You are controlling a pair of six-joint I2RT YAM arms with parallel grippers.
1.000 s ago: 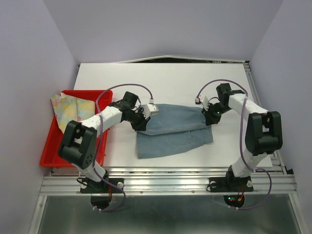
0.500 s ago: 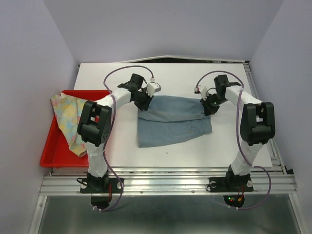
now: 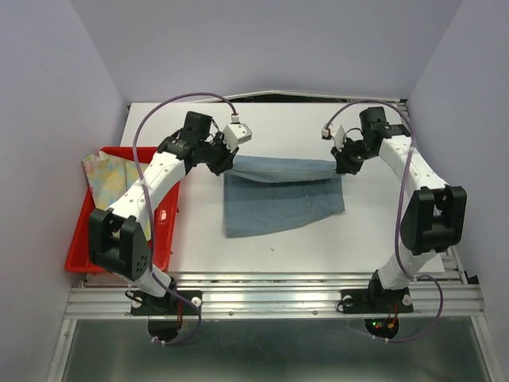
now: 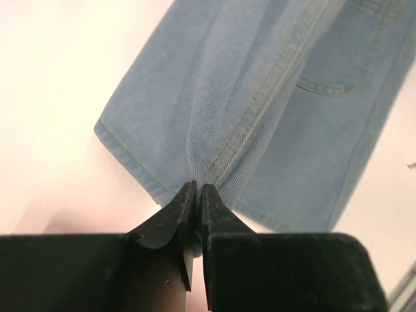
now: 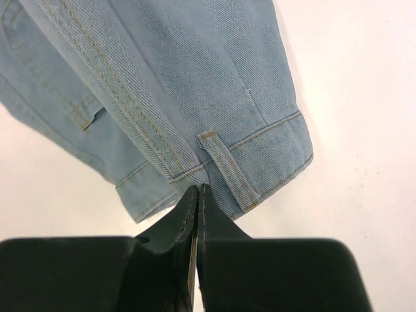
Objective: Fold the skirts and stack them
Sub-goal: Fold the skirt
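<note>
Denim skirt point(image 3: 280, 197) corners clamped by left fingers point(image 4: 168, 222) and right fingers point(image 5: 171, 222), arms point(image 3: 157, 173) outstretched.

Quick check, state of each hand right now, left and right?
Left hand: closed, pinching an edge of the denim skirt.
Right hand: closed, pinching the same skirt's waistband.

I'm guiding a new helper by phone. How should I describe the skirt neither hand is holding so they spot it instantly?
Find the white table, then the red tray at its left edge. The floral skirt lies crumpled in that tray, spilling over its far corner. Unlike the plain blue denim skirt mid-table, it is a pastel yellow, pink and green print.
</note>
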